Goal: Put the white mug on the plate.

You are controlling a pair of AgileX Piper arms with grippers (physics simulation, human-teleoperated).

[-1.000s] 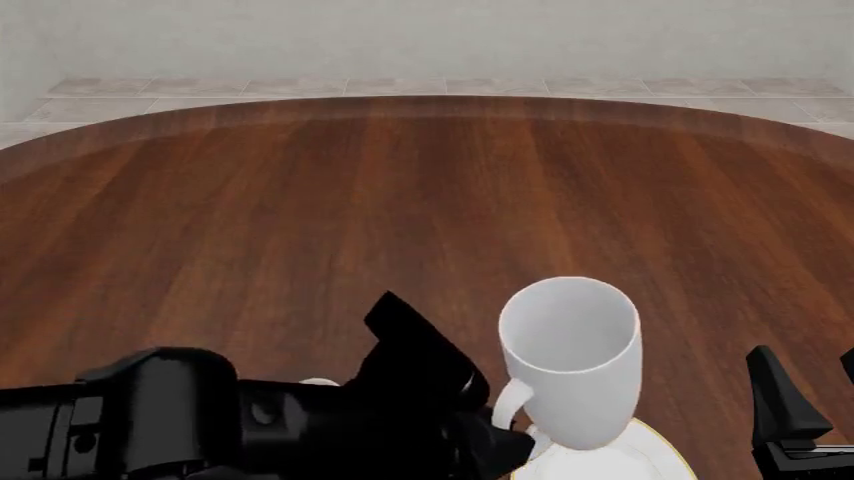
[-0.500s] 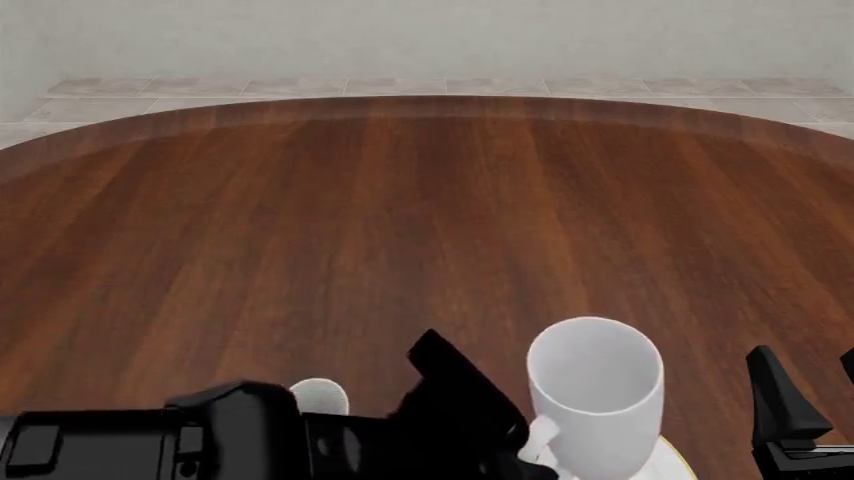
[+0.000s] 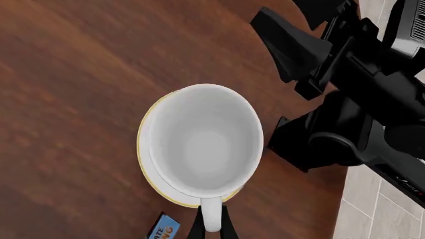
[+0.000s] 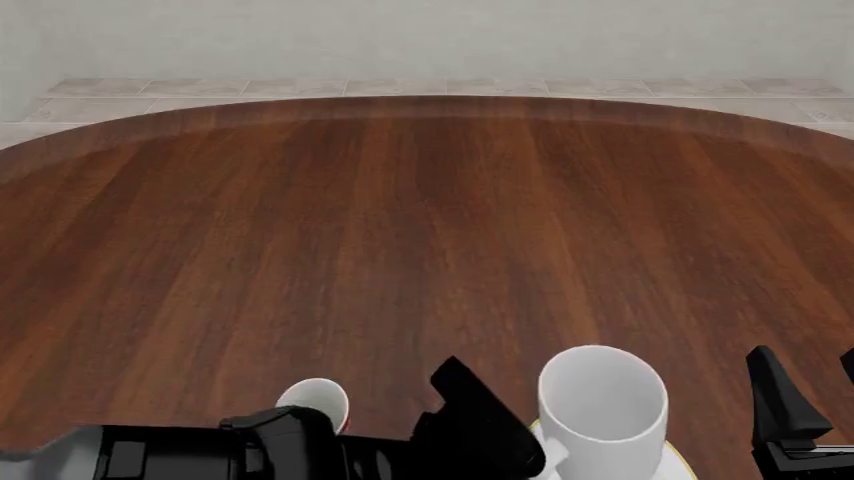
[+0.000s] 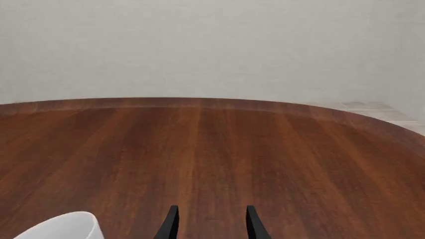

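**Item: white mug over plate, left arm holding**

We list the white mug (image 4: 602, 405) upright, mouth up, long axis vertical, at the near right of the bench (image 4: 400, 230). It lies directly over the plate (image 3: 147, 164), whose yellowish rim shows around it; we cannot tell whether its base touches the plate.

The left gripper (image 3: 211, 230) is the nearer arm: its fingers (image 3: 196, 230) close on either side of the mug's handle, on the mug's near-left side. We judge the remaining move to be a straight lowering and release.

The right gripper (image 5: 209, 224) stands parted and empty, just right of the mug.

Hidden or unclear: the plate is cut off in the front view; a blue box (image 3: 161, 230) and a second cup's white rim (image 4: 311, 400) are only partly seen.
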